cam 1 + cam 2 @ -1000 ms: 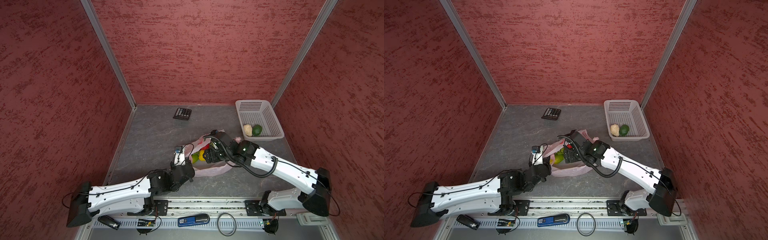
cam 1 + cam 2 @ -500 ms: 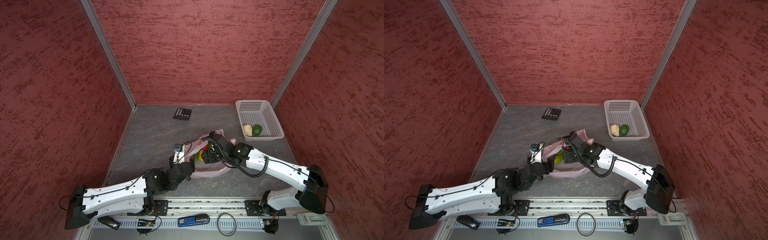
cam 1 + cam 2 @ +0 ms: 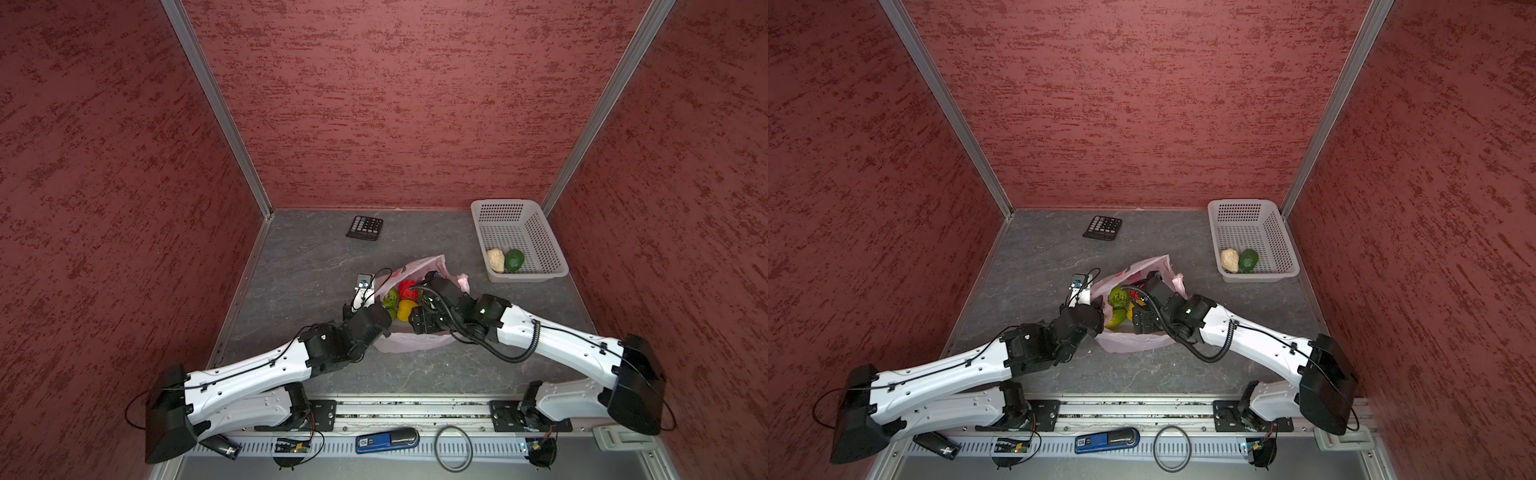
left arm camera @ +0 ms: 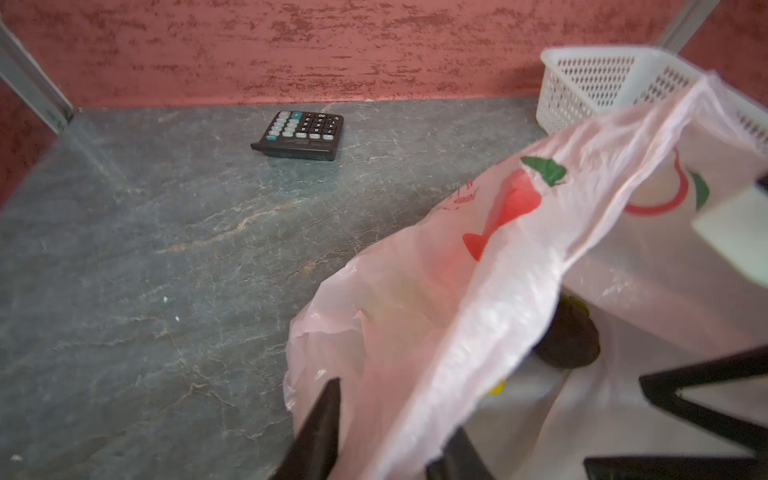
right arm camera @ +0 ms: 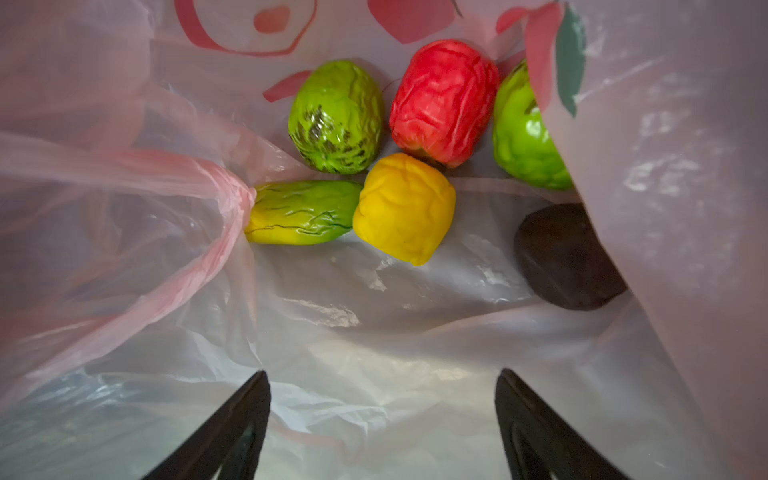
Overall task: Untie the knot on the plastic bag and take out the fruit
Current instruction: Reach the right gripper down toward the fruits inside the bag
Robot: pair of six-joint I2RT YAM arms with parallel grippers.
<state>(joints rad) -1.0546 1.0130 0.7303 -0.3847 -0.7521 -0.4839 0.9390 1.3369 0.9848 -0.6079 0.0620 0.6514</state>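
The right gripper (image 5: 382,371) stands wide and empty inside the translucent pale pink plastic bag (image 4: 498,257). Six toy fruit (image 3: 406,309) lie just ahead of its fingertips: one red piece (image 5: 444,102), one yellow piece (image 5: 405,208), one yellow-green piece (image 5: 303,212), two light green pieces (image 5: 336,116) and one dark brown piece (image 5: 561,257). The left gripper (image 4: 397,405) is closing around the bag's rim. Apart from the bag, a white perforated basket (image 3: 536,232) holds two more: a beige piece (image 3: 495,260) and a dark green piece (image 3: 514,260).
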